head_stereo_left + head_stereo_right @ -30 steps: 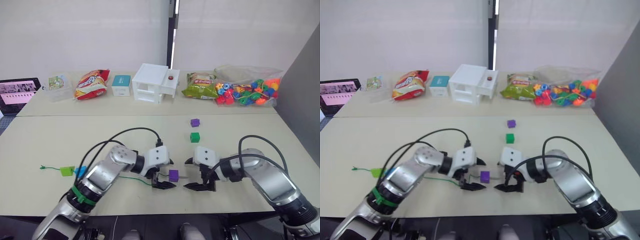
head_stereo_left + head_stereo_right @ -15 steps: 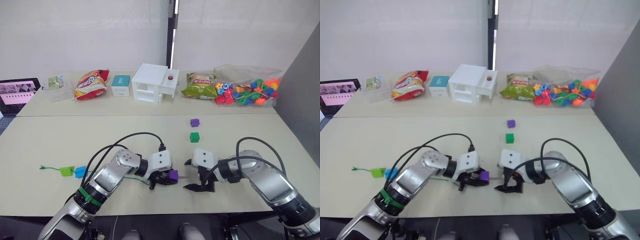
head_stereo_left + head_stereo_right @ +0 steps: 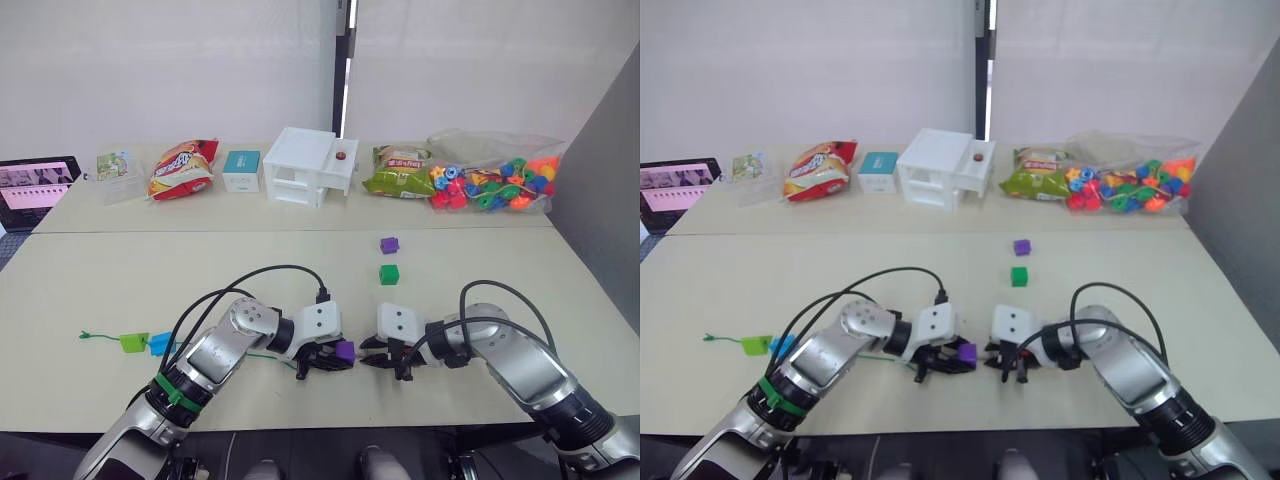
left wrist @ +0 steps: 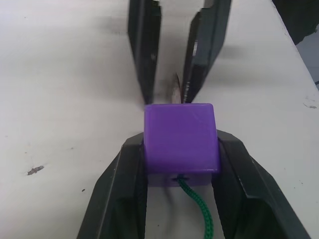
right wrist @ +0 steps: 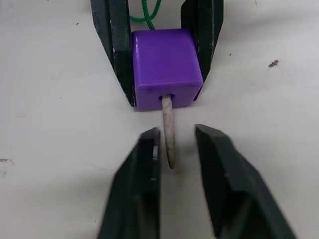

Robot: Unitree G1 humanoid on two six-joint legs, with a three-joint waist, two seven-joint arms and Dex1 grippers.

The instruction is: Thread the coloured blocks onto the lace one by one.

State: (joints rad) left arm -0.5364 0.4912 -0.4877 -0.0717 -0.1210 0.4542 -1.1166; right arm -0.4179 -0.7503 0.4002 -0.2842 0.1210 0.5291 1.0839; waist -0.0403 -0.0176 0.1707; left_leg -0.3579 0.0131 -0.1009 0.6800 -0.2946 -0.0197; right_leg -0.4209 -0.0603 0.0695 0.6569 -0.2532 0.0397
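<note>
Clamping a purple cube [image 4: 181,143] in the left gripper [image 4: 182,164], near the bench's [image 3: 200,270] front edge. Green lace [image 4: 197,211] enters the cube's back face; stiff pale tip [image 5: 168,134] pokes out of the front hole. Right gripper [image 5: 174,149] set narrowly apart either side of that tip, one finger close beside it; contact can't be confirmed from the wrist views. Lace run mostly hidden under the left arm; thin green stretch visible behind the cube, knotted tail [image 3: 88,335] far out to the robot's left. Count of loose blocks: second purple cube [image 3: 390,244] and dark green cube [image 3: 389,274] mid-bench, apart from each other; lime green wedge [image 3: 133,342] touching blue block [image 3: 160,344] near the tail, whether threaded is unclear. Blue block's shape too small to resolve.
</note>
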